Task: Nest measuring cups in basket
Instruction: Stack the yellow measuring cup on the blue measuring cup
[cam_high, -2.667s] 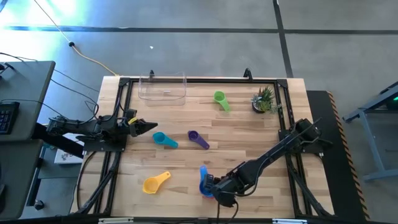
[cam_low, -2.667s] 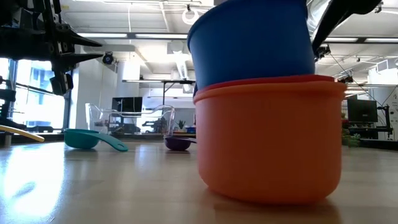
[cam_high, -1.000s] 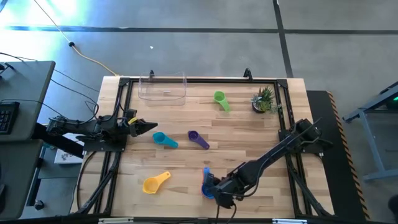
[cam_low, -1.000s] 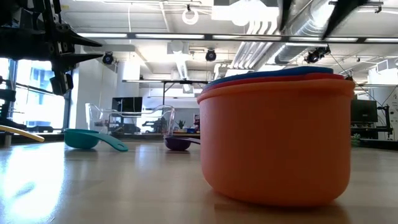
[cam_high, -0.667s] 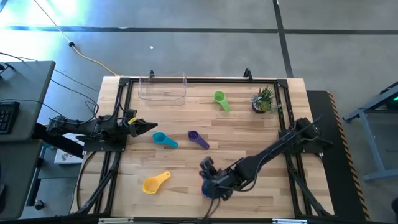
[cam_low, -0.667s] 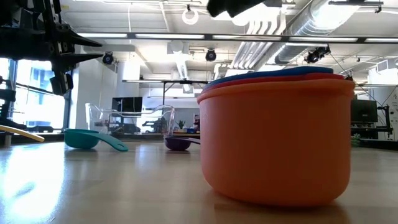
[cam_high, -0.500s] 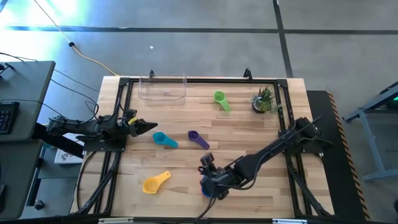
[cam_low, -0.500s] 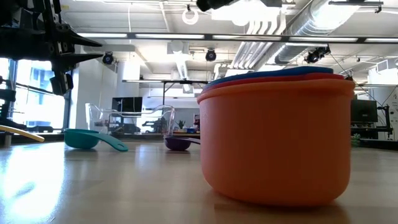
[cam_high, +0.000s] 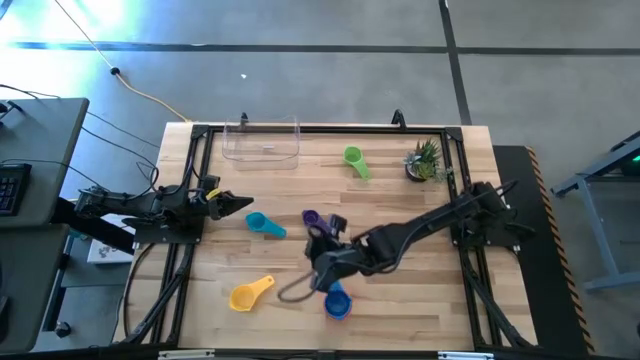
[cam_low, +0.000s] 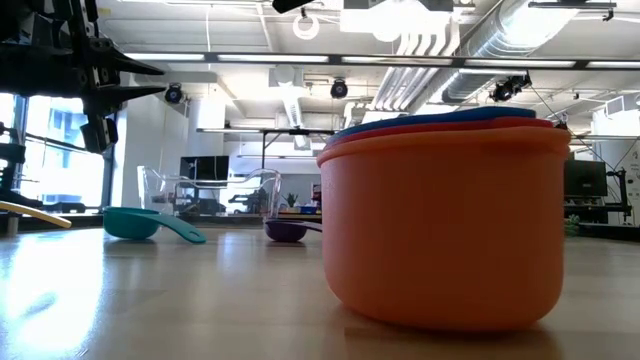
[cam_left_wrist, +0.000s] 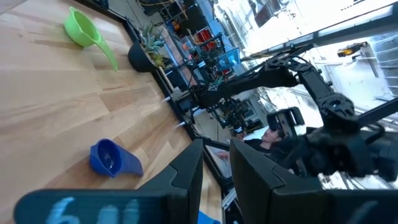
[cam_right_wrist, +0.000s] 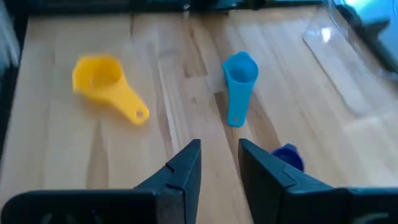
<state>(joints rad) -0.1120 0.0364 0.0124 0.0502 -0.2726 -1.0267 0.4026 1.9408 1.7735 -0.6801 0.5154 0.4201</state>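
Observation:
The orange, red and blue measuring cups sit nested in one stack (cam_high: 338, 303) (cam_low: 440, 220), upright on the table near its near edge. My right gripper (cam_high: 320, 255) (cam_right_wrist: 221, 165) hovers open between that stack and the purple cup (cam_high: 311, 218) (cam_right_wrist: 287, 155), touching nothing. The teal cup (cam_high: 265, 225) (cam_right_wrist: 239, 81), the yellow cup (cam_high: 250, 292) (cam_right_wrist: 106, 84) and the green cup (cam_high: 354, 160) (cam_left_wrist: 87, 31) lie apart on the wood. The clear basket (cam_high: 262, 140) stands at the far edge. My left gripper (cam_high: 235, 205) (cam_left_wrist: 216, 177) waits open at the table's left side.
A small potted plant (cam_high: 425, 160) stands at the far right corner. Black frame rails (cam_high: 195, 180) run along the table's sides. Bare wood lies between the teal cup and the basket and across the table's right half.
My right gripper has left the nested stack, rising and moving toward the far and left, to a spot beside the purple cup; it has passed up and out of the low view. The stack stays still, with the blue cup sunk into it.

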